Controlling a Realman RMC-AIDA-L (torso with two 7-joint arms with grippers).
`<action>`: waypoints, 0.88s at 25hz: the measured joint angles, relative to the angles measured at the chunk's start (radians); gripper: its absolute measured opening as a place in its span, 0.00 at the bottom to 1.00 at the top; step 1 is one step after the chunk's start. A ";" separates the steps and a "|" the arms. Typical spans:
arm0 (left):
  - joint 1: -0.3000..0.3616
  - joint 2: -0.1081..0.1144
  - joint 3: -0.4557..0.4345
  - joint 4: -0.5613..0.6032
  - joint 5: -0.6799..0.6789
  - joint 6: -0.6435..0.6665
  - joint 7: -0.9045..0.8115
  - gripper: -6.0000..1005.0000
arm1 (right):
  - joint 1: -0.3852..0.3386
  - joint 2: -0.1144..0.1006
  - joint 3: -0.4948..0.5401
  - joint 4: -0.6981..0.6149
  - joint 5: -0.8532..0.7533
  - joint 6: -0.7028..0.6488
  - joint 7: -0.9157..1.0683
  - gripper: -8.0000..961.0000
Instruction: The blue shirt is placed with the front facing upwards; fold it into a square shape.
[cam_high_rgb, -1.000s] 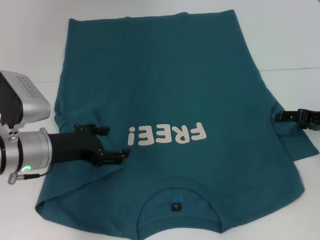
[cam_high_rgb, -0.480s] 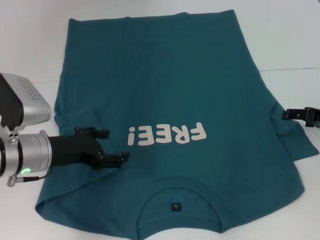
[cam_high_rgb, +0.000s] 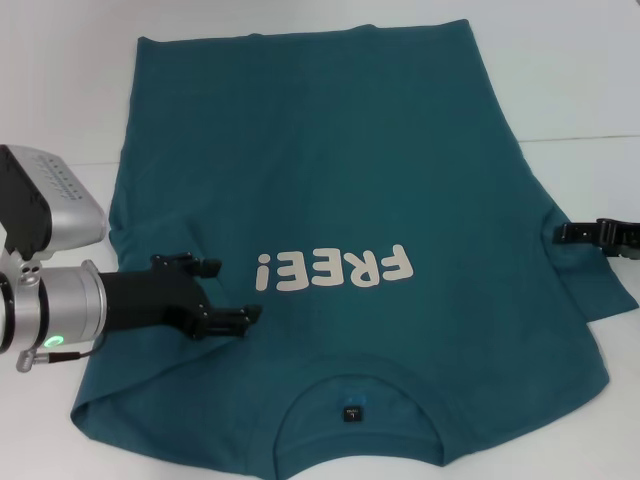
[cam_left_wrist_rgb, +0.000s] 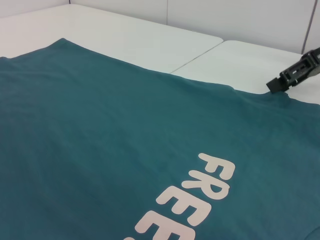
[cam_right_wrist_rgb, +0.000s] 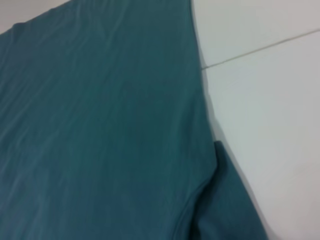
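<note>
White counter (cam_high_rgb: 590, 80) carries the blue shirt (cam_high_rgb: 330, 180), which lies flat and front up, its collar toward the robot and the white "FREE!" lettering (cam_high_rgb: 335, 268) across the chest. Over the shirt's left side, just beside the lettering, the left gripper (cam_high_rgb: 225, 292) hovers with its fingers spread apart, holding nothing. At the shirt's right sleeve edge sits the right gripper (cam_high_rgb: 572, 233); whether its fingers are parted or closed cannot be told.
</note>
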 joint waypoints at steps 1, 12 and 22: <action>-0.001 0.000 0.000 0.000 0.000 0.000 0.000 0.88 | 0.002 -0.002 0.000 0.009 0.000 0.007 -0.001 0.87; 0.005 0.000 -0.004 0.008 0.000 0.006 0.003 0.88 | 0.019 -0.004 -0.022 0.027 0.000 0.002 0.003 0.86; 0.009 0.001 -0.002 0.007 0.000 0.006 0.005 0.88 | 0.025 -0.005 -0.036 0.028 0.004 -0.017 -0.008 0.35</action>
